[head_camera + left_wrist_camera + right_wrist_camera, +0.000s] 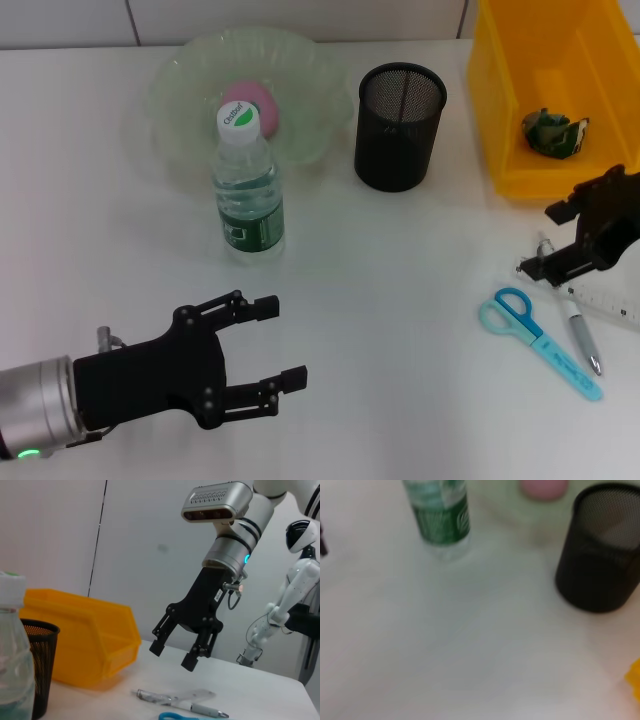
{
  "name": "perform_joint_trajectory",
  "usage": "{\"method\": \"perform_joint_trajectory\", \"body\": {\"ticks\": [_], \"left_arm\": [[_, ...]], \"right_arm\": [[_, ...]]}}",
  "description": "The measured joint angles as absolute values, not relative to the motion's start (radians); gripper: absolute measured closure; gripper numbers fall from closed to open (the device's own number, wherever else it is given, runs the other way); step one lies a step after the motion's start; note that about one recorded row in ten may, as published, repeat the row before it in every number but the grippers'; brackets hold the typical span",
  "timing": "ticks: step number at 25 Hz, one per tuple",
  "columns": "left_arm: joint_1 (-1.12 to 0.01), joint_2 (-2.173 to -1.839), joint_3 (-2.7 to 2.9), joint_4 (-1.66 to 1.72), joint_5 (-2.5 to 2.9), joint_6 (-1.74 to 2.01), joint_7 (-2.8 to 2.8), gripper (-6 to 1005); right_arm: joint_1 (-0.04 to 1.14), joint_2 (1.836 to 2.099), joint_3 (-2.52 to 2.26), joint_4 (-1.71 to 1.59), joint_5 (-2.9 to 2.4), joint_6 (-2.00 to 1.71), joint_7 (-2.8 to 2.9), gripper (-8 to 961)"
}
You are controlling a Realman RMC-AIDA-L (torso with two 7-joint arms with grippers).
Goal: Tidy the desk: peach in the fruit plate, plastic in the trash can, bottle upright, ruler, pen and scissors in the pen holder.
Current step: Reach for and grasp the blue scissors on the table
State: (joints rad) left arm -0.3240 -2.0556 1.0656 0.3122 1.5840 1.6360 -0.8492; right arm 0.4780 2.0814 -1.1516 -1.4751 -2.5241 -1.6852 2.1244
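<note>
White desk surface (400,300) runs under both arms, with a pale wall behind. From the right edge of the head view the right gripper (548,262) reaches in, tilted down, its jaws apart and hovering just above the pen (578,325), which lies flat beneath the fingertips. The clear ruler (612,306) sits just beyond the pen, cut off by the frame edge and hard to trace. The scissors (540,341) lie beside the pen, on the side toward the other arm. Farther out stand the empty pen holder (399,126) and the yellow trash can (550,90), holding crumpled plastic (552,133). The left gripper (268,345) hangs low, jaws spread, empty, the upright bottle (247,185) ahead of it. Beyond, the peach (252,104) rests in the fruit plate (180,85).
</note>
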Motion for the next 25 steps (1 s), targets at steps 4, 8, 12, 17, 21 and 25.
{"method": "perform_joint_trajectory", "body": {"ticks": [4, 8, 12, 17, 21, 25], "left_arm": [[-0.334, -2.059, 1.065, 0.317, 1.606, 1.62, -0.875, 170], [-0.335, -2.06, 1.061, 0.321, 1.61, 1.613, -0.881, 170], [-0.336, -2.06, 1.058, 0.321, 1.61, 1.606, -0.883, 170], [-0.34, -2.06, 1.057, 0.321, 1.61, 1.592, -0.883, 170], [-0.342, -2.061, 1.057, 0.321, 1.61, 1.583, -0.884, 170], [-0.342, -2.062, 1.056, 0.317, 1.603, 1.576, -0.884, 170]], "right_arm": [[0.497, 2.083, -1.282, -1.486, -2.608, -1.701, 2.25, 160], [0.497, 2.086, -1.382, -1.526, -2.671, -1.731, 2.386, 160], [0.491, 2.087, -1.438, -1.574, -2.686, -1.795, 2.521, 160], [0.479, 2.088, -1.463, -1.602, -2.687, -1.859, 2.612, 161], [0.454, 2.091, -1.467, -1.598, -2.685, -1.857, 2.646, 161], [0.416, 2.092, -1.49, -1.578, -2.681, -1.791, 2.67, 161]]}}
